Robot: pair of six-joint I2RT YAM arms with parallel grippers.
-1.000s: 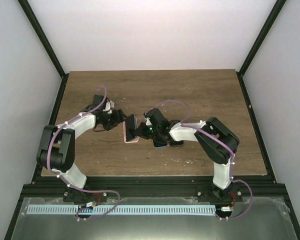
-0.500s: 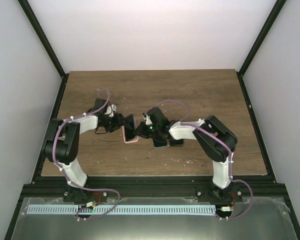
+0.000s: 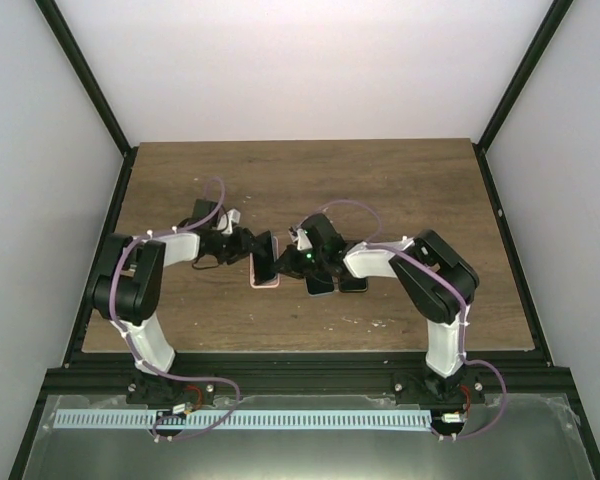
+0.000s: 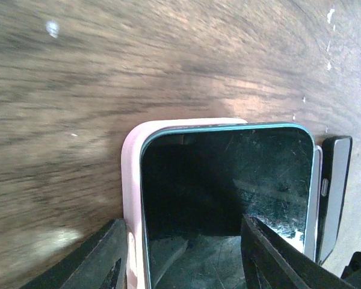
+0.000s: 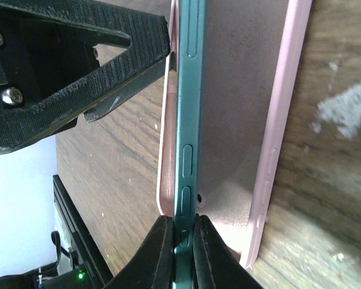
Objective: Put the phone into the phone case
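Leftward, the left arm's elbow has drawn in since a second ago, and its end effector (image 3: 242, 243) has pushed to the right, closer to the case (image 4: 131, 180). Its fingers (image 4: 102, 259) are spread wide, one outside the pink case wall and the other in front of the phone's dark screen; I cannot tell whether either is touching. The case lies on the worktop (image 3: 380, 190) near its middle. The phone (image 4: 228, 174), teal-edged, sits partly in the case, tilted rather than flush, and the right wrist view shows bare case floor beside it. The right end effector (image 5: 183, 221) is pinching the phone's long edge between its fingertips. Just right of the case lies a black device (image 4: 336, 180).
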